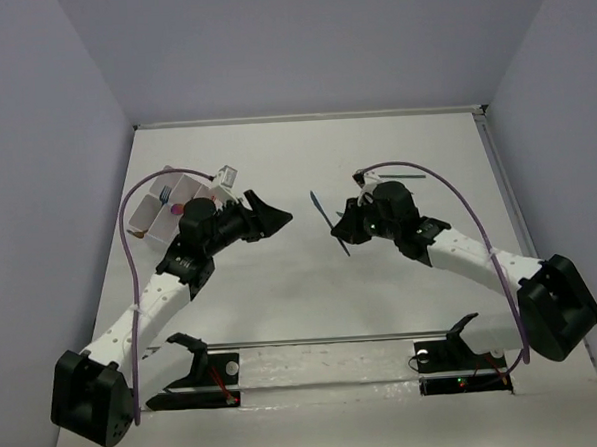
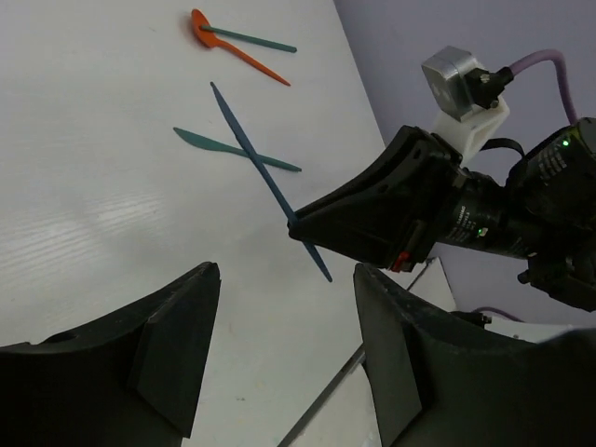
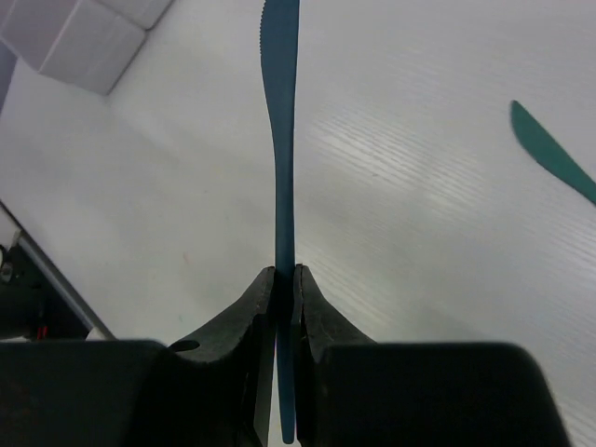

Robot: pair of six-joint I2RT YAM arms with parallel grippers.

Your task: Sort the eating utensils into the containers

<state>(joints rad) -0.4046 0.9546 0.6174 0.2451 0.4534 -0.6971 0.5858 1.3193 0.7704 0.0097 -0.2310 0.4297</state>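
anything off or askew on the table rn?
Nothing spilled or damaged. One oddity: a teal utensil lies with one end across the bowl of the orange spoon. The blue knife sits straight in the right gripper.

A bare strip of surface [image 1: 302, 293] lies open between the blue knife [image 1: 327, 220], pinched in the right end effector [image 1: 342, 225], and the parted left end effector [image 1: 281, 218]. Beyond the knife, a teal knife [image 2: 237, 151] and an orange spoon [image 2: 240, 52] lie flat. The tray [image 1: 148, 219] sits well left.

On the white table [image 1: 296, 174] lie a divided tray [image 1: 146, 223], orange spoon [image 2: 247, 60], teal stick [image 2: 261, 42] and green knife [image 2: 200, 141].
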